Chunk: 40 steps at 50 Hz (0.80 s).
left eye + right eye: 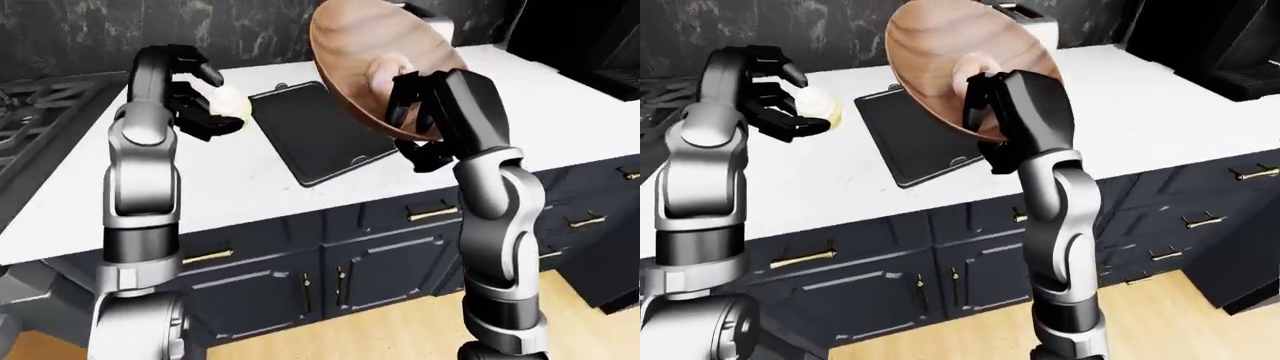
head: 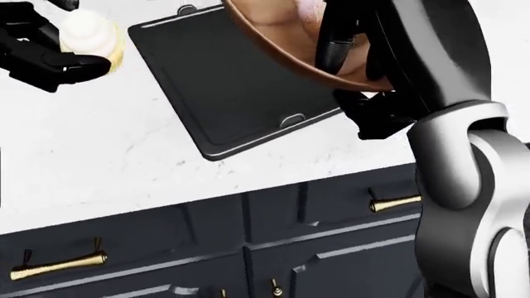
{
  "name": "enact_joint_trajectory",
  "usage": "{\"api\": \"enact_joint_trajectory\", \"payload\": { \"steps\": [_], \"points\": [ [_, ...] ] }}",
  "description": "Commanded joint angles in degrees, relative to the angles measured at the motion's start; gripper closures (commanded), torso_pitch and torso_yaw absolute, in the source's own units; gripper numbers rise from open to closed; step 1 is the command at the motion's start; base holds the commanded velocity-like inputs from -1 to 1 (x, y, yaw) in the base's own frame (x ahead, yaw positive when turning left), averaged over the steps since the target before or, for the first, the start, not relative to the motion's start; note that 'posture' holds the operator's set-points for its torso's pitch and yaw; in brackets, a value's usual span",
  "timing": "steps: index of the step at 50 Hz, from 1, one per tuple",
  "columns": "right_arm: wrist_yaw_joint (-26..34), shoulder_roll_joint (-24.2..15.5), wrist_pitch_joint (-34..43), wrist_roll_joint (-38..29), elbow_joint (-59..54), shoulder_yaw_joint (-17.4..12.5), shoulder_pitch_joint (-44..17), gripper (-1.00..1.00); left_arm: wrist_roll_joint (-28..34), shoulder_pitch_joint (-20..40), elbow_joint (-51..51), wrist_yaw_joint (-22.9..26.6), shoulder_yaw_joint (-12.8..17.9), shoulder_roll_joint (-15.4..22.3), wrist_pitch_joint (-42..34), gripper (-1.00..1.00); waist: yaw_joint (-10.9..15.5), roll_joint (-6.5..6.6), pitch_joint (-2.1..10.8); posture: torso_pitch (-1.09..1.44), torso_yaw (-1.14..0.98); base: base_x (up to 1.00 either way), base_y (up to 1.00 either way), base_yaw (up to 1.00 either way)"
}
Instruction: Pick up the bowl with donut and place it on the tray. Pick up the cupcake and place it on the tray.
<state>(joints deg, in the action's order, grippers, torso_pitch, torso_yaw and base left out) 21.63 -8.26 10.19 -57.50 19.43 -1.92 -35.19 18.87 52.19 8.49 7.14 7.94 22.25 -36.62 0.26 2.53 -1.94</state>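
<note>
The right robot hand (image 1: 425,112) grips the rim of the wooden bowl (image 1: 365,67), held tilted in the air above the dark tray's (image 1: 320,142) right edge, the donut (image 1: 385,73) inside it. The left robot hand (image 1: 200,101) is closed round the cupcake (image 1: 230,101), raised above the white worktop (image 1: 250,180) just left of the tray.

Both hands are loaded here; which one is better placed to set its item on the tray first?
Probably the right hand: its bowl already hangs over the tray's right part. The left hand holds the cupcake over bare counter, left of the tray.
</note>
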Motion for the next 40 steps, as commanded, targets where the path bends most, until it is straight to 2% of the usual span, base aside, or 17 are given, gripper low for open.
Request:
{"api": "enact_joint_trajectory", "payload": {
  "steps": [1,3,4,8,11,16,22,23,25,30,37,39,40],
  "points": [
    [-1.6,0.1,-1.7,0.7,3.1,0.5,-2.1,1.0,0.9,2.1,-1.7,-1.2,1.4,1.3,1.6,1.0,0.3,0.12,1.42,0.0,0.0,0.0,0.0,0.93],
    [-1.8,0.0,-1.6,0.5,3.0,0.4,-2.2,1.0,1.0,2.2,-2.1,-1.1,1.4,1.2,1.2,1.0,-0.5,2.33,1.61,0.0,0.0,0.0,0.0,0.67],
    [-1.6,0.0,-1.3,0.3,3.3,0.4,-2.3,1.0,1.0,2.3,-2.1,-1.1,1.3,1.2,1.1,1.0,-1.3,0.7,0.89,0.0,0.0,0.0,0.0,0.0],
    [-1.0,-0.1,-0.6,0.6,4.4,0.2,-2.6,1.0,1.2,2.4,-2.4,-0.9,1.3,1.2,0.8,1.0,-0.9,-0.73,0.4,0.0,0.0,0.0,0.0,0.0],
    [-1.2,-0.2,-0.8,0.7,4.5,0.3,-2.4,1.0,1.1,2.4,-2.0,-1.1,1.4,1.2,1.2,1.0,-0.8,-3.39,0.05,0.0,0.0,0.0,0.0,0.0],
    [-1.0,-0.2,-1.2,0.6,4.3,0.5,-2.0,1.0,0.9,2.4,-1.5,-1.2,1.4,1.2,1.7,1.0,-0.2,-2.58,1.07,0.0,0.0,0.0,0.0,0.0],
    [-1.0,-0.1,-1.5,0.6,4.0,0.5,-1.7,1.0,0.9,2.4,-1.2,-1.3,1.4,1.3,1.9,1.0,-0.5,-1.95,1.37,0.0,0.0,0.01,0.0,0.0],
    [-0.9,-0.1,-1.6,0.5,4.0,0.6,-1.7,1.0,0.9,2.5,-1.3,-1.2,1.5,1.3,1.8,1.0,-0.4,-1.54,2.52,0.0,0.0,0.05,0.0,0.0],
    [-0.7,-0.1,-1.5,0.4,4.0,0.5,-1.8,1.0,0.9,2.5,-1.5,-1.2,1.5,1.4,1.6,1.0,-0.1,-1.49,1.52,0.0,0.0,0.08,0.0,0.0],
    [-0.8,0.0,-1.6,0.5,4.0,0.5,-1.5,1.0,0.9,2.4,-2.0,-1.1,1.5,1.4,1.3,1.0,0.0,-1.64,1.36,0.0,0.0,0.09,0.01,0.0],
    [-1.1,0.1,-1.8,0.5,3.6,0.6,-1.6,1.0,0.8,2.5,-1.9,-1.0,1.6,1.6,1.3,1.0,-0.4,-0.99,0.94,0.0,0.0,0.08,0.01,0.0],
    [-1.0,0.1,-1.8,0.4,3.8,0.6,-1.6,1.0,0.8,2.5,-2.0,-1.0,1.7,1.7,1.1,1.0,-0.4,-0.11,0.84,0.0,0.0,0.09,0.04,0.0],
    [-0.9,0.2,-1.9,0.4,4.1,0.7,-1.4,1.0,0.8,2.4,-2.3,-0.9,1.8,1.8,1.0,1.0,-0.5,0.74,0.58,0.0,0.0,0.02,0.05,0.0]
  ]
}}
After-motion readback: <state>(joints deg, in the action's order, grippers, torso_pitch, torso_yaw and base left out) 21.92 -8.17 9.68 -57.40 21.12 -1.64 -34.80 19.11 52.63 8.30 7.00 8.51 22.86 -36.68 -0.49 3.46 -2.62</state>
